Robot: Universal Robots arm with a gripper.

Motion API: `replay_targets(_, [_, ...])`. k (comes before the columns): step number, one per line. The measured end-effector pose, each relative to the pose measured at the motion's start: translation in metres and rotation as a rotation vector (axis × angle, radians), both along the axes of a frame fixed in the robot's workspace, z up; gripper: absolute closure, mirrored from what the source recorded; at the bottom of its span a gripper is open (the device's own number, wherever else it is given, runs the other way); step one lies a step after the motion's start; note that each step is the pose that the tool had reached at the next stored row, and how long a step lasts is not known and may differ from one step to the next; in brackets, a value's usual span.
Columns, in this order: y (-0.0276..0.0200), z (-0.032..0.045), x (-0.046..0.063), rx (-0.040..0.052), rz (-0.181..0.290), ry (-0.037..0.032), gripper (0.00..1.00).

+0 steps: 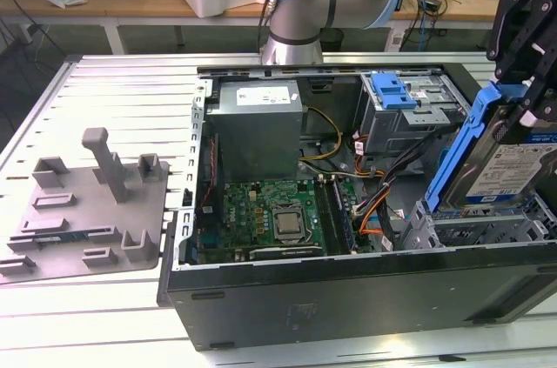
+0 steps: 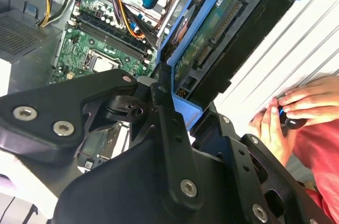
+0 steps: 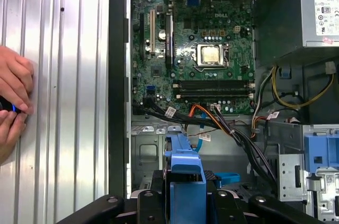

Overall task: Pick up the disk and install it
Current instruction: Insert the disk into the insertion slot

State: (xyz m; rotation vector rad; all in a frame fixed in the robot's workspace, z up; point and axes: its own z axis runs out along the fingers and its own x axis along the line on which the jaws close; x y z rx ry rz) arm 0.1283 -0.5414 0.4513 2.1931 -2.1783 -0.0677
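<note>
In the exterior view the disk [image 1: 522, 172], a silver drive with a white-and-blue label in a blue carrier frame [image 1: 461, 146], stands tilted on edge over the metal drive bay [image 1: 474, 229] at the right end of the open computer case [image 1: 348, 290]. My black gripper [image 1: 520, 94] is shut on its upper end. In the second wrist view the disk's green circuit-board underside [image 2: 212, 33] faces the camera, with the gripper [image 2: 183, 113] clamped on the blue frame. In the first wrist view the blue frame [image 3: 185, 176] sticks out between the gripper's fingers [image 3: 145, 200] above the case floor.
Inside the case lie the motherboard [image 1: 274, 220], a grey power supply [image 1: 258, 120], loose cables and another blue caddy [image 1: 392, 90]. A grey fixture [image 1: 87, 203] sits on the table at the exterior view's left. A person's hands [image 3: 13, 102] rest on the table beside the case.
</note>
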Motion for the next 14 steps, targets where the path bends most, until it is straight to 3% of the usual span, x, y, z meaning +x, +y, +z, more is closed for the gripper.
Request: replay_targets(14, [0.0, -0.003, -0.0001, 0.0, -0.005, 0.0, 0.63])
